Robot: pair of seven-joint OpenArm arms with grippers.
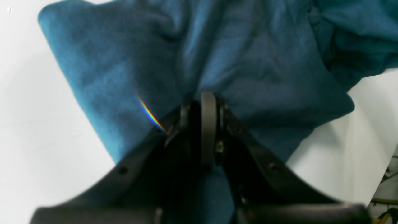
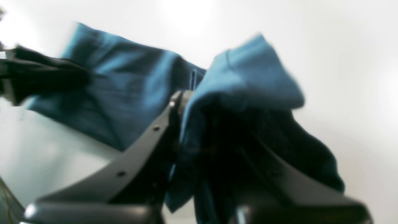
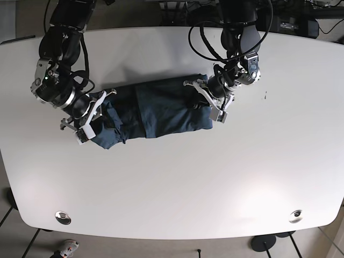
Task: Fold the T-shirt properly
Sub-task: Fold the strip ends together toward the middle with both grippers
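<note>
— Where is the T-shirt (image 3: 156, 110) found?

— It is spread as a bunched blue band across the middle of the white table (image 3: 177, 188), seen from the base view, with one arm at each end. The cloth is creased and doubled over itself rather than laid flat.

— How is the left gripper (image 1: 207, 96) set?

— In the left wrist view its jaws are drawn together, and a pinch of the blue fabric is gathered between the tips, so that folds fan outward from that point. The cloth lies on the table surface there, and white is seen below it on both sides. In the base view this gripper (image 3: 210, 101) is placed at the end of the shirt on that view's right.

— And the right gripper (image 2: 186, 99)?

— It is seen in the right wrist view with fabric draped thickly over and between its fingers. One dark finger (image 2: 149, 140) is visible on the left; the other is mostly covered by cloth. The jaws appear closed on the shirt, with a blue fold raised above them, though the picture is blurred. In the base view this gripper (image 3: 90, 115) is found at the opposite end of the shirt, on that view's left.

— Is anything else shown?

— Cables (image 3: 207, 37) are looped above the left arm, and two round fittings (image 3: 63, 217) are set near the table's front edge.
</note>
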